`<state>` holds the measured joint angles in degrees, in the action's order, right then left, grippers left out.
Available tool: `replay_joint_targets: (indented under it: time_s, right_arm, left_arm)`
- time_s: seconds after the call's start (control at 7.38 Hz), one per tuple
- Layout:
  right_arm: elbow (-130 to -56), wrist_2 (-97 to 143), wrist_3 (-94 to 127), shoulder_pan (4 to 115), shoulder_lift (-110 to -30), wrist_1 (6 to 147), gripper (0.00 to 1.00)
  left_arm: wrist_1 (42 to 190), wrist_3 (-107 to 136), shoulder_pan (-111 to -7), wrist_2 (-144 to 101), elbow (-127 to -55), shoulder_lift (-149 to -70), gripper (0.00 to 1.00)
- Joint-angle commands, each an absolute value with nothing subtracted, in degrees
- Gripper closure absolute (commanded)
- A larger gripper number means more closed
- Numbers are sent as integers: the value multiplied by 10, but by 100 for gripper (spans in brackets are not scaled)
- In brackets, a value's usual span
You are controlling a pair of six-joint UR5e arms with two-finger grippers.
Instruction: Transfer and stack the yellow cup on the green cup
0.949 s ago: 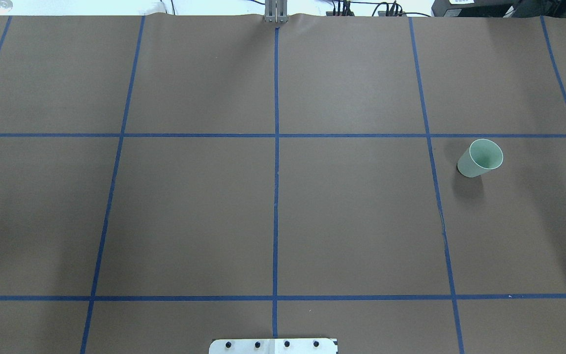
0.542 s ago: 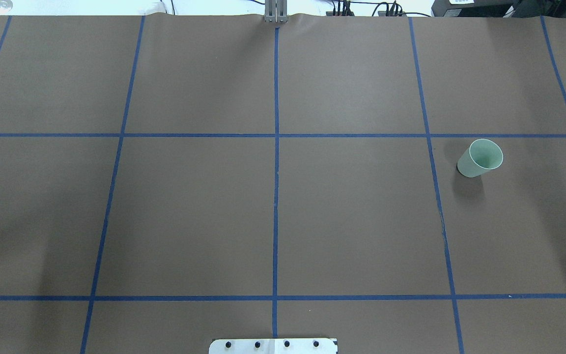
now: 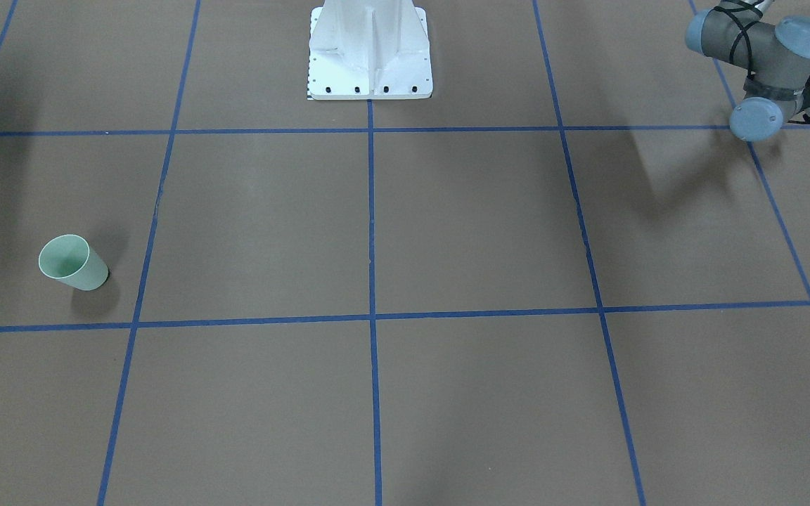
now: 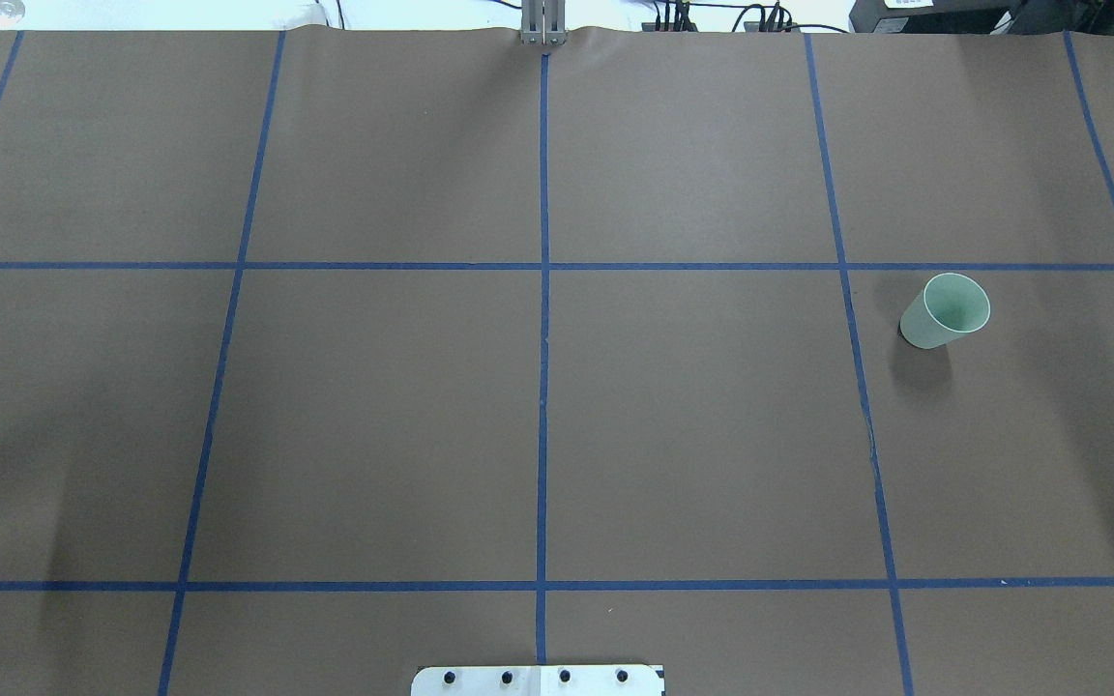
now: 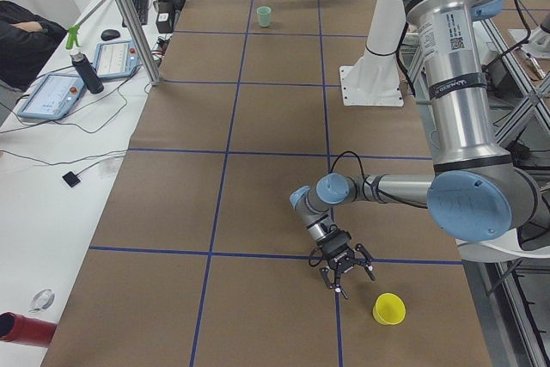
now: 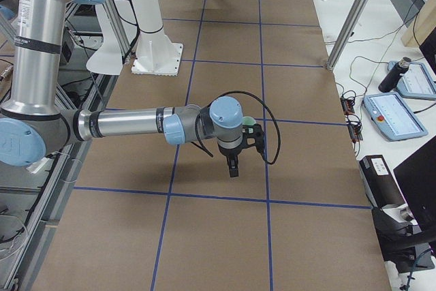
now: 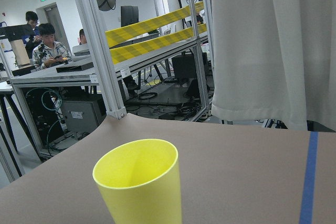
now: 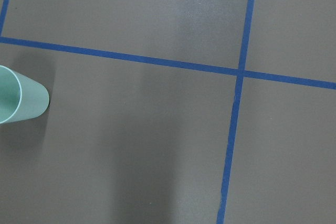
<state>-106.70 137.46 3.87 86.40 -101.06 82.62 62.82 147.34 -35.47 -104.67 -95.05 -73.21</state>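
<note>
The yellow cup [image 5: 388, 308] stands upright near the table's end by the left arm and fills the lower left wrist view [image 7: 142, 182]. My left gripper [image 5: 344, 274] hangs low just beside it, apart from it; it is open. The green cup [image 4: 944, 311] stands upright on the robot's right side; it also shows in the front-facing view [image 3: 72, 263] and the right wrist view [image 8: 18, 100]. My right gripper [image 6: 233, 167] hovers close in front of the green cup [image 6: 251, 122]; it is open.
The white robot base [image 3: 370, 56] stands at the table's near middle edge. Blue tape lines [image 4: 543, 387] grid the brown table. An aluminium post [image 5: 129, 15] and desks with tablets [image 5: 51, 96] flank the far side. The left arm's elbow [image 3: 763, 49] hangs over the table.
The green cup has not moved. Faint shadows on the table's left side have shifted a little.
</note>
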Motion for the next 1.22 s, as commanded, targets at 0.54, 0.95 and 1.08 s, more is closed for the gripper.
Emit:
replay_joint_targets:
  time_s: [0.54,0.95,1.08]
  right_arm:
    - [-1067,1375,39,864,-1012,826,0]
    - [-1067,1375,39,864,-1014,826,0]
    - [-1067,1375,39,864,-1017,826,0]
  left_arm:
    - [635,1493,-355,-1068,-913,-730,0]
    - [642,1504,-355,-1075,-891,-730,0]
    - [642,1510,-355,-1079,-889,-730,0]
